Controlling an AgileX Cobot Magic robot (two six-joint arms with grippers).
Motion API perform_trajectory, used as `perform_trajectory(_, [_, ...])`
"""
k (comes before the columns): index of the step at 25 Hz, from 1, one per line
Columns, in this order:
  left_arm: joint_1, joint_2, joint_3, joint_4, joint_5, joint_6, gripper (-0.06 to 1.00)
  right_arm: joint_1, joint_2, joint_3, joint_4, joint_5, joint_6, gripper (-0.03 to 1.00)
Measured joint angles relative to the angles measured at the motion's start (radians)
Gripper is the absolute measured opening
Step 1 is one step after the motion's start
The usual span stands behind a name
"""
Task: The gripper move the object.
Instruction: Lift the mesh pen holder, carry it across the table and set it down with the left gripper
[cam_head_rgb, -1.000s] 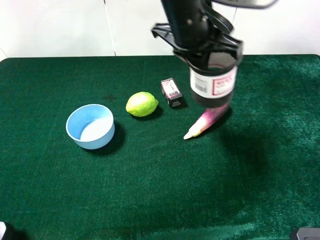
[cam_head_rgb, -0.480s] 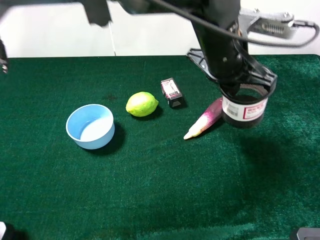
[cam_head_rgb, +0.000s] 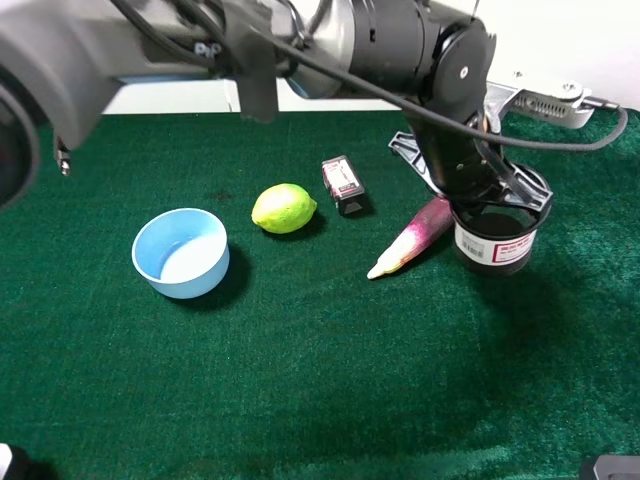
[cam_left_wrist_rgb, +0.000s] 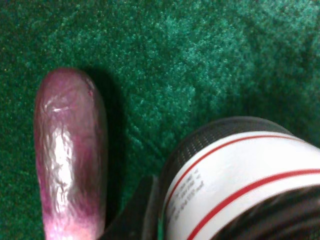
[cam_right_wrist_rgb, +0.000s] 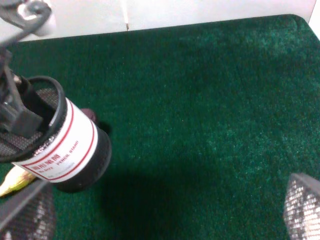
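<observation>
Exterior high: dark green felt tabletop before a white wall; large black left claw clamped on the rim of a small black wire-mesh cup with red-printed white label, just beside a pink tapered eggplant. Left wrist: cup and eggplant close over the felt. Right wrist: cup tilted, contact with felt unclear; right claw spread wide, empty.

Black mesh cup, white label, red stripes; light blue bowl; yellow-green lime; dark green cloth.
</observation>
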Motion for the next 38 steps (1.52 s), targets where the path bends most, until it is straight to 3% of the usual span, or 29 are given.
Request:
perform_trajectory(10, [0.0, 0.065, -0.001, 0.024, -0.067, 0.0, 0.15, 0.0, 0.0, 0.0, 0.001, 0.0, 0.0, 0.7])
perform_trajectory(21, [0.0, 0.08, -0.001, 0.024, -0.075, 0.0, 0.15, 0.0, 0.0, 0.0, 0.004, 0.0, 0.0, 0.7])
perform_trajectory(23, [0.0, 0.08, -0.001, 0.024, -0.075, 0.0, 0.21, 0.0, 0.0, 0.0, 0.004, 0.0, 0.0, 0.7])
perform_trajectory(27, [0.0, 0.08, -0.001, 0.024, -0.076, 0.0, 0.51, 0.0, 0.0, 0.0, 0.004, 0.0, 0.0, 0.7])
perform_trajectory(29, [0.0, 0.08, -0.001, 0.019, -0.076, 0.0, 0.6, 0.0, 0.0, 0.0, 0.004, 0.0, 0.0, 0.7])
perform_trajectory(38, [0.0, 0.075, -0.001, 0.019, -0.078, 0.0, 0.67, 0.0, 0.0, 0.0, 0.004, 0.0, 0.0, 0.7])
